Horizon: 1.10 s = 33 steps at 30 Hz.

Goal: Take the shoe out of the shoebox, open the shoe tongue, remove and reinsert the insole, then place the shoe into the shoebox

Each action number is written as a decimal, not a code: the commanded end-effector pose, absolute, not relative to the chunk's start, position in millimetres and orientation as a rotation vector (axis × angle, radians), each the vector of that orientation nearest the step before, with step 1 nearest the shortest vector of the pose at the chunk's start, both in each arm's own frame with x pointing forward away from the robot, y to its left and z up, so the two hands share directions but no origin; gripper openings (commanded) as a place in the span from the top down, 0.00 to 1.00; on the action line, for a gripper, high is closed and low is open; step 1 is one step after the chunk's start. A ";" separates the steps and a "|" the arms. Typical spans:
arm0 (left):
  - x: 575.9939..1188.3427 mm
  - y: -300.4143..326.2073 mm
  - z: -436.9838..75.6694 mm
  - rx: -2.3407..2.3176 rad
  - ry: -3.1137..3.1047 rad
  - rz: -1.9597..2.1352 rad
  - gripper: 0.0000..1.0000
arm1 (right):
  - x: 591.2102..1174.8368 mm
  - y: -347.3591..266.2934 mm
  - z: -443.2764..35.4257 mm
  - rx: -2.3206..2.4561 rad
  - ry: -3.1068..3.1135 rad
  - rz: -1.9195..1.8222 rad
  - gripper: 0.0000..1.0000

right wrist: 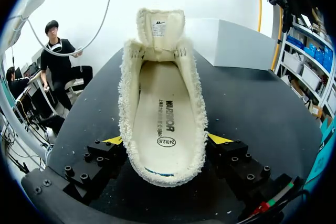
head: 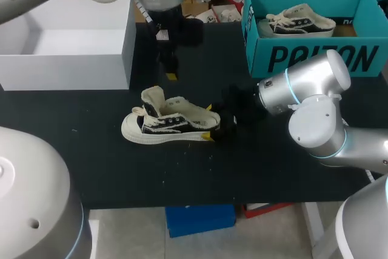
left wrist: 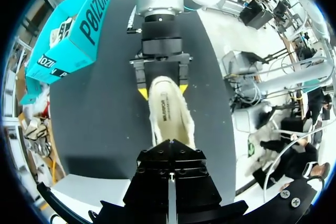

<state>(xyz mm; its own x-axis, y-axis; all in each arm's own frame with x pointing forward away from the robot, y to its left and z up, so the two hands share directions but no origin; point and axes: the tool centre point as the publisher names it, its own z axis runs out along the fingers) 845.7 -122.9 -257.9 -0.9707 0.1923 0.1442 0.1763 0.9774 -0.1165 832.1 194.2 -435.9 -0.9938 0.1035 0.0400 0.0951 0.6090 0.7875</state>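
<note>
A cream and black canvas shoe (head: pixel 170 124) lies on the black table (head: pixel 121 174), toe toward the left, with its tongue (head: pixel 153 98) pulled upright. My right gripper (head: pixel 209 121) is shut on the shoe's heel, one yellow tip on each side. In the right wrist view the shoe (right wrist: pixel 163 103) lies between my right gripper's (right wrist: pixel 165 140) fingers, and the cream insole (right wrist: pixel 160 119) lies flat inside it. My left gripper (head: pixel 171 76) hangs shut and empty above the table behind the shoe. In the left wrist view the left gripper (left wrist: pixel 170 148) is over the shoe's (left wrist: pixel 170 114) toe end.
A teal shoebox (head: pixel 309 59) stands at the back right with a second shoe (head: pixel 300 21) inside. A white open box (head: pixel 66 53) stands at the back left. The teal shoebox (left wrist: pixel 73 30) also shows in the left wrist view.
</note>
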 end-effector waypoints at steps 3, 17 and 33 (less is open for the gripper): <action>862.8 -131.2 -282.5 -0.287 -2.922 0.175 1.00 | 832.1 193.3 -441.1 0.176 2.809 1.371 1.00; 853.9 -142.4 -313.1 -0.251 -2.818 0.200 1.00 | 832.1 193.3 -441.1 0.176 2.809 1.371 1.00; 825.3 -139.2 -350.8 -0.200 -2.742 0.168 1.00 | 832.1 193.3 -441.1 0.176 2.809 1.371 1.00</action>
